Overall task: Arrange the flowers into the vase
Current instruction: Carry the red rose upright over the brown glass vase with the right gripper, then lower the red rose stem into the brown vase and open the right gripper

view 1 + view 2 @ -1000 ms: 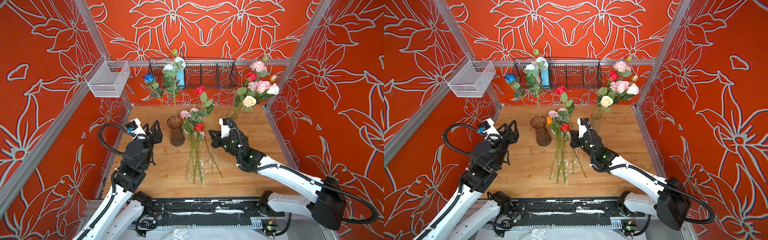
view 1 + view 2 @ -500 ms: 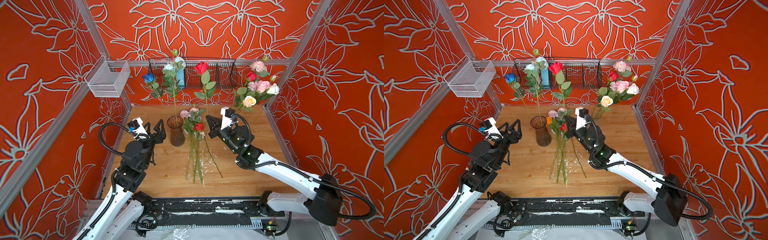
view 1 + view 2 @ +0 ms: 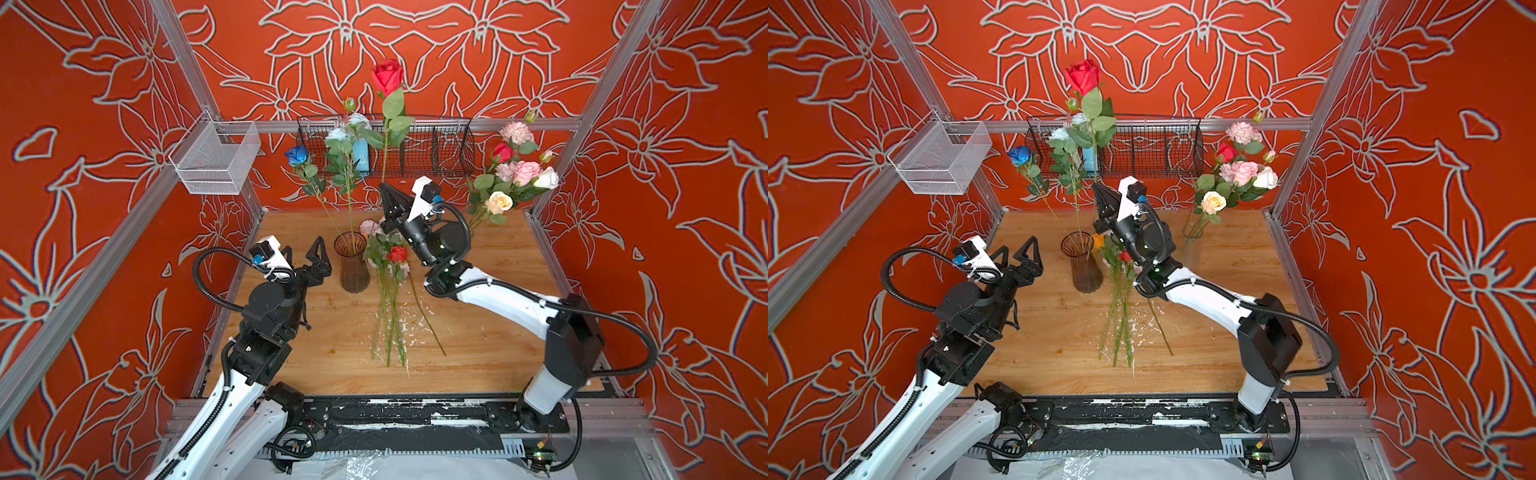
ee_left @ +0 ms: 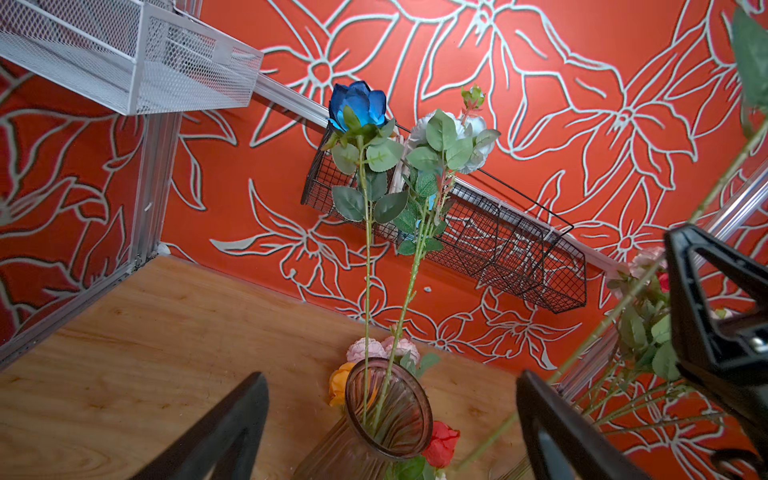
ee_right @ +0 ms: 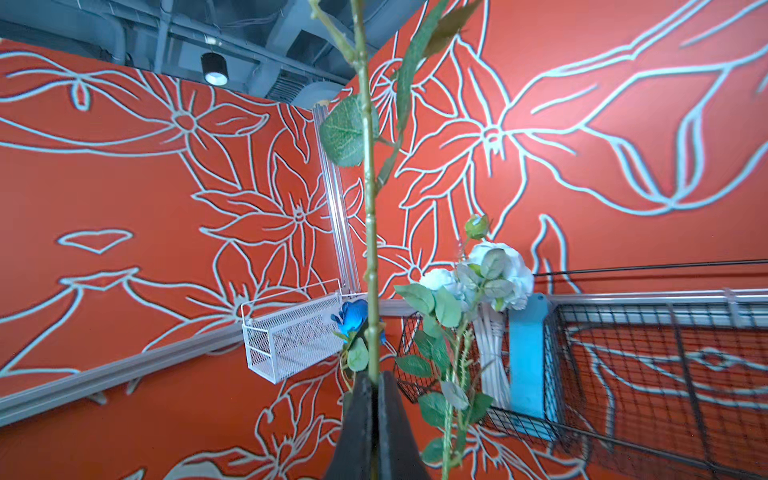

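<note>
A red rose (image 3: 387,77) with a long thin green stem and broad green leaves stands upright in the air over the back half of the bench (image 3: 490,332), its stem pinched about midway between the closed jaws of the right claw (image 3: 385,188). The brown ribbed glass vase (image 3: 353,266) stands just left of the bench's middle and holds two stems: a blue rose (image 3: 297,154) and a spray of pale blue blooms (image 3: 337,134), both leaning toward the back edge. Just beside the vase, loose flowers (image 3: 388,291) lie flat on the wood-grain top, pink, red and orange heads near the vase and stems toward the front edge. The left claw (image 3: 1016,251) gapes wide and empty just beside the vase, on its left-edge side. At the back right corner a clear glass vase (image 3: 1192,232) holds a bunch of pink, red, white and cream blooms (image 3: 515,174). A black wire basket (image 3: 440,153) hangs on the back wall and a white mesh basket (image 3: 216,162) on the left wall.
</note>
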You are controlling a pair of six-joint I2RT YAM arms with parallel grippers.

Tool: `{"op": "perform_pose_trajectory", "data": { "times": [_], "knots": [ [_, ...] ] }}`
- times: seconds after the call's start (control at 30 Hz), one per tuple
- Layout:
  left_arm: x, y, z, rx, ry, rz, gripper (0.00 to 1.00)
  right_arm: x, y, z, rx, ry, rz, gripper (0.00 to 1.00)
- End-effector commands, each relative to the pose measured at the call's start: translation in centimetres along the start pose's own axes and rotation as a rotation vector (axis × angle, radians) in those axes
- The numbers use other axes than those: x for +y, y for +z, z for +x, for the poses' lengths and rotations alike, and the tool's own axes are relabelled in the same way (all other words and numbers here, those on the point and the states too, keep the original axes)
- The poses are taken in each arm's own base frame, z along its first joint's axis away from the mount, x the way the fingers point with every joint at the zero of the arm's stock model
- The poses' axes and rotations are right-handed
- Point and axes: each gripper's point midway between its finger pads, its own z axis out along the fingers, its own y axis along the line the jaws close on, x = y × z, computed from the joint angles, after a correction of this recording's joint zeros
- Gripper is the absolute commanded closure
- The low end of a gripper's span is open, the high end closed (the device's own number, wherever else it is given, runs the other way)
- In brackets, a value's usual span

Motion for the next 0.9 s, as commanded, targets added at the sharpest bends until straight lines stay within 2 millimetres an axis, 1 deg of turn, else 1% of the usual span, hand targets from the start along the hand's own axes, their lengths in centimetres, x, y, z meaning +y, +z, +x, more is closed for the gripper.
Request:
{"op": "perform_pose_trajectory", "data": {
  "times": [0.0,0.07,0.1,0.13,0.2,0.23,0.37,0.43,0.47,0.5,0.53,0.57,0.6,0.67,0.73,0.87],
  "knots": [
    [0.6,-0.2,-1.0,-0.042,-0.012,-0.023,0.07,0.7,2.3,-1.8,-0.093,-0.038,-0.048,1.00],
    [0.6,-0.3,-1.2,-0.049,-0.010,-0.023,0.08,0.3,3.4,0.4,-0.063,-0.024,-0.053,1.00],
    [0.6,-0.4,-1.3,-0.052,-0.009,-0.024,0.07,0.2,3.7,1.6,-0.043,-0.026,-0.061,1.00],
    [0.7,-0.4,-1.5,-0.059,-0.010,-0.030,0.08,0.3,4.0,3.4,-0.013,-0.027,-0.072,1.00],
    [0.7,-0.5,-1.6,-0.067,-0.006,-0.025,0.07,-0.1,4.4,5.5,0.026,-0.011,-0.070,1.00],
    [0.8,-0.6,-1.7,-0.071,-0.008,-0.024,0.07,-0.5,4.5,7.4,0.067,-0.006,-0.063,1.00],
    [0.8,-0.6,-1.7,-0.070,-0.010,-0.026,0.08,-0.9,3.5,12.4,0.169,-0.028,-0.053,1.00],
    [0.7,-0.5,-1.5,-0.065,-0.009,-0.024,0.08,-1.4,2.9,14.9,0.259,-0.004,-0.037,1.00],
    [0.7,-0.5,-1.5,-0.066,-0.010,-0.024,0.08,-1.6,2.5,16.0,0.297,0.009,-0.028,0.96],
    [0.7,-0.4,-1.5,-0.064,-0.010,-0.025,0.08,-1.5,2.0,16.6,0.319,0.013,-0.024,0.89],
    [0.7,-0.4,-1.5,-0.065,-0.010,-0.022,0.08,-1.6,1.6,17.0,0.332,0.010,-0.017,0.83],
    [0.7,-0.4,-1.5,-0.064,-0.012,-0.021,0.08,-1.9,1.1,16.9,0.339,0.001,0.013,0.75],
    [0.6,-0.4,-1.5,-0.062,-0.013,-0.020,0.08,-2.0,0.6,16.6,0.334,-0.007,0.028,0.70],
    [0.5,-0.4,-1.5,-0.061,-0.009,-0.014,0.08,-2.0,0.1,15.3,0.311,-0.012,0.044,0.63],
    [0.6,-0.4,-1.5,-0.062,-0.010,-0.018,0.08,-1.6,-0.2,14.3,0.325,-0.024,0.035,0.57],
    [0.6,-0.3,-1.4,-0.058,-0.008,-0.018,0.08,-1.0,-0.9,11.2,0.322,-0.057,0.037,0.49]
  ]
}}
